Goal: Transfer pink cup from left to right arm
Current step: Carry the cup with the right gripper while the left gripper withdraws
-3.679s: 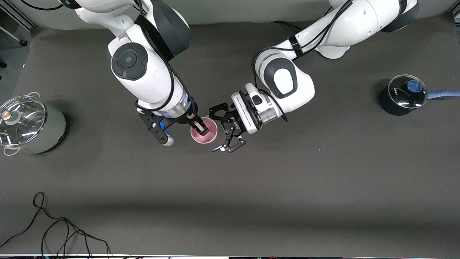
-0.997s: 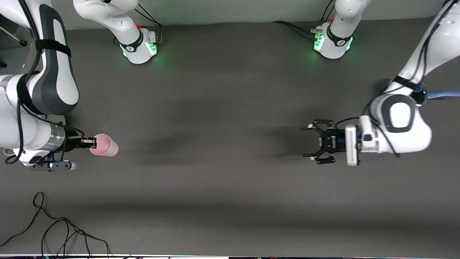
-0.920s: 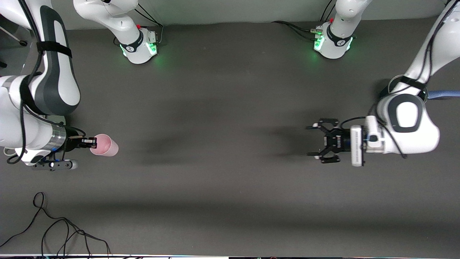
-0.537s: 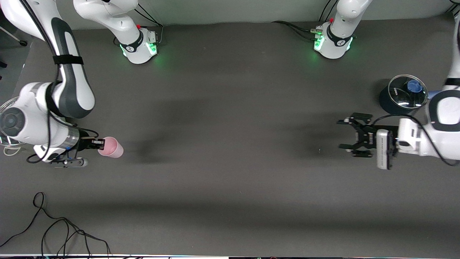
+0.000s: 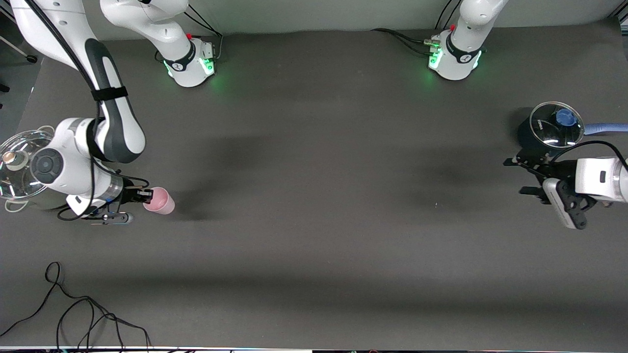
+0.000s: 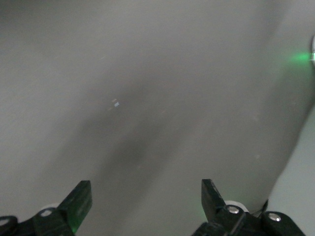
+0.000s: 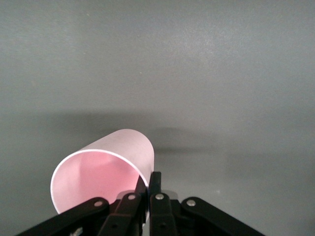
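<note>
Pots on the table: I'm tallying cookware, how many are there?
2. A pale steel pot with glass lid at the right arm's end; a dark saucepan with glass lid and blue handle at the left arm's end.

White jointed arms [image 5: 73, 162], black joint covers, green-lit bases [image 5: 189, 61].

Wide dark table mat [image 5: 314, 196]: the whole middle lies bare, free passage from one arm's end to the other.

Right arm's end: steel lidded pot [image 5: 19, 169] stands at the table edge. Right gripper [image 5: 145, 196] hangs low at the pot's 3 o'clock, pinching the rim of the pink cup [image 5: 161, 201], which is tipped sideways; arm and cup fill that corner.

Left arm's end: dark saucepan with glass lid [image 5: 549, 132], handle pointing off the edge. Left gripper [image 5: 527, 175], fingers spread, sits at the saucepan's 6 o'clock, close by.

Black cable [image 5: 73, 314] loops at the mat's 7 o'clock corner, nearest the front camera.

Arm bases [image 5: 189, 61] at 11 and 1 o'clock; clear lane between them.
</note>
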Available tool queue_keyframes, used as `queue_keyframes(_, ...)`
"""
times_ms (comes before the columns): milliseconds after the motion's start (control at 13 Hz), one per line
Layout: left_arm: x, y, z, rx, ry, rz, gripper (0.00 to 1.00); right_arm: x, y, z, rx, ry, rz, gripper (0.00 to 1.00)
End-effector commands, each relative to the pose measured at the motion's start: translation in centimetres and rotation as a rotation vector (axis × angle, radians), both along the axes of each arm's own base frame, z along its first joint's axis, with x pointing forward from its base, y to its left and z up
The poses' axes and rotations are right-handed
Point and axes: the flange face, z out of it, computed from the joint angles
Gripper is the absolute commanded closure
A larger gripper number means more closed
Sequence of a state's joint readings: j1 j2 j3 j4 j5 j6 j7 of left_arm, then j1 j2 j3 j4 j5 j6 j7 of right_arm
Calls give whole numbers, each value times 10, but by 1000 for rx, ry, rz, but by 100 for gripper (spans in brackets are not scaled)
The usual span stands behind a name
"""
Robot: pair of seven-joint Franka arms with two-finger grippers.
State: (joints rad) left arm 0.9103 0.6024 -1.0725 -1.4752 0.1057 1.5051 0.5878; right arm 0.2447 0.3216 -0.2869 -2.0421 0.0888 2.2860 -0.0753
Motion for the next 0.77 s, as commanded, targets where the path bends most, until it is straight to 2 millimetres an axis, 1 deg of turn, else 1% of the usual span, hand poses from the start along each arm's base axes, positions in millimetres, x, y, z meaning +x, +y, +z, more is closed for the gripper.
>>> queue_keyframes(0, -5, -8, 24, 229, -10, 98, 1, -8, -4, -17, -7, -22, 15, 100)
queue_keyframes(77, -5, -7, 26, 292, -9, 133, 1, -11, -5, -20, -8, -22, 13, 100)
queue_keyframes(153, -6, -4, 29, 317, -13, 154, 1, -13, -4, -27, -6, -26, 9, 100)
queue_keyframes(230, -9, -3, 42, 343, -33, 169, 0, -14, -4, -28, 2, -36, -1, 100)
queue_keyframes(307, -11, -6, 57, 371, -62, 188, 0, -13, -3, -28, 5, -38, -3, 96)
queue_keyframes(383, -16, -10, 72, 412, -75, 248, 0, -14, -3, -26, 6, -38, -5, 60)
queue_keyframes(460, -18, -13, 79, 446, -73, 327, 1, -14, -3, -24, 7, -40, -5, 38)
queue_keyframes(537, -20, -15, 84, 471, -66, 393, 0, -13, -3, -22, 8, -43, -5, 7)
queue_keyframes(613, -22, -17, 89, 494, -59, 461, 0, -13, -3, -19, 9, -46, -8, 0)
queue_keyframes(690, -24, -20, 97, 521, -60, 546, 0, -12, -3, -10, 15, -50, -7, 0)
